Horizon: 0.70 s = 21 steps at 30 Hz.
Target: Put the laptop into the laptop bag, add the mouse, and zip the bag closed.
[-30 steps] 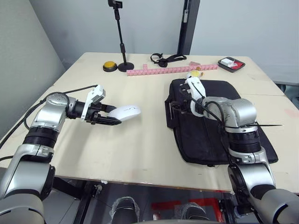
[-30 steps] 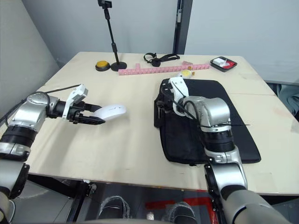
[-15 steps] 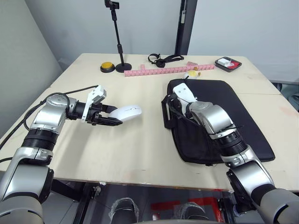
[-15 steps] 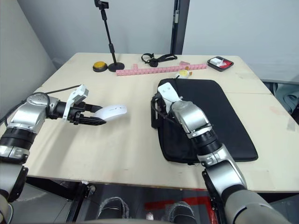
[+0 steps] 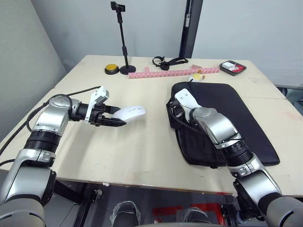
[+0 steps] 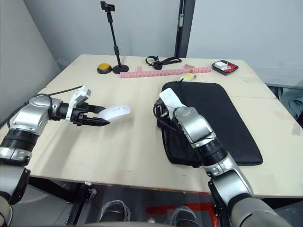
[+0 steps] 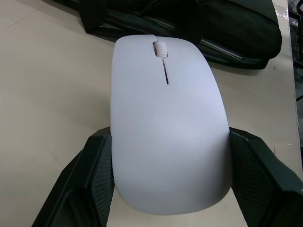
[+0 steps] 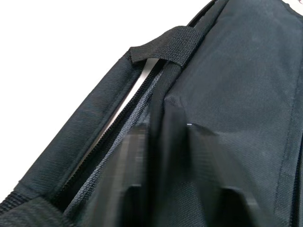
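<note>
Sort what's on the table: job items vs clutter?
Job items: mouse held in left gripper; laptop bag, right gripper at its opening edge.

Clutter: yellow button, phone stand, pink strip, black strap, red tray.

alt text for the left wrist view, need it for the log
A white mouse fills most of the frame, held between the left gripper's two black fingers, scroll wheel pointing away from the camera. Beyond it lies the tan table, with the black laptop bag along the far edge.
</note>
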{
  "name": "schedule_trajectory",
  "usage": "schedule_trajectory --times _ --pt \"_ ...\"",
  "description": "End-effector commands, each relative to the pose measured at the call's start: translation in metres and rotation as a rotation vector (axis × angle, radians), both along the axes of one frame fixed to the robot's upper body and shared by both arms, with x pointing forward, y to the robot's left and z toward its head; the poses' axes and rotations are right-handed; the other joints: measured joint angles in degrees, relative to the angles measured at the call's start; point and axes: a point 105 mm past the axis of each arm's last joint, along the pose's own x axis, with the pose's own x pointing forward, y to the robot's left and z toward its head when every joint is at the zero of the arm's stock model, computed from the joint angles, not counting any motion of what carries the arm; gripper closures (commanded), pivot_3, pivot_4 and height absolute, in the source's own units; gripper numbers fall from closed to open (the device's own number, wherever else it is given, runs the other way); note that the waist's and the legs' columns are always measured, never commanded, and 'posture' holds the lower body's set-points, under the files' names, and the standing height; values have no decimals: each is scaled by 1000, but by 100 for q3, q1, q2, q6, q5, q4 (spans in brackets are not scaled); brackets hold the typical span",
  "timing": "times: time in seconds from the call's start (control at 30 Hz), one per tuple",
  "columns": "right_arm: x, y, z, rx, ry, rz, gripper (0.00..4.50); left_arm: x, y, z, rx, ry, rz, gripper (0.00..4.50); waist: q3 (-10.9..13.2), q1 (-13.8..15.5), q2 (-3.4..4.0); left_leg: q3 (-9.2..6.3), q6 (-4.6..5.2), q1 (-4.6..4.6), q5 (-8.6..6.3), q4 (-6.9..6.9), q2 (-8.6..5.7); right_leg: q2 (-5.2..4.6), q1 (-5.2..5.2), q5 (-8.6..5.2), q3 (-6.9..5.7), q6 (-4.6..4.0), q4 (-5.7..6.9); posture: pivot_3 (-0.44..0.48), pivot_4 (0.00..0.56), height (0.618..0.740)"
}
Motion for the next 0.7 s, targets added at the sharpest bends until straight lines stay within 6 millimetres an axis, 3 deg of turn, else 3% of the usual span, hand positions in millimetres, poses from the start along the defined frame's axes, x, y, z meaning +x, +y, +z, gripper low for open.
schedule_trajectory --times 0.03,0.2,0.43,0.5,0.57,0.7 --pt "-5 -18 -14 -26 73 -53 4470 2 -2 18 -19 -61 -11 1706 0 0 0 0 0 0 0 0 0 0 0 0 0 0 0 0 150 739" --pt "-5 -25 10 -47 15 -47 4470 4 -3 19 -21 -64 -11 1706 0 17 0 0 0 -2 0 0 -1 -1 0 0 0 0 -2 0 150 739" --pt "-9 -36 84 96 -76 17 4470 5 -6 18 -24 -64 -19 1706 5 13 6 0 1 -13 0 -2 -2 0 -10 2 1 3 -4 0 150 739" --pt "-13 -42 122 166 -133 56 4470 6 -10 17 -27 -62 -29 1706 7 14 8 0 0 -12 0 -4 -1 1 -9 1 0 2 -5 0 150 739" --pt "-19 -47 146 223 -163 88 4470 8 -14 16 -29 -61 -38 1706 8 10 9 2 1 -15 0 -3 -1 1 -13 2 2 3 -5 0 150 739" --pt "-28 -55 179 399 -184 151 4470 10 -20 13 -27 -60 -57 1706 11 -44 13 4 1 -14 0 -8 3 7 -16 0 4 0 -7 0 150 739"
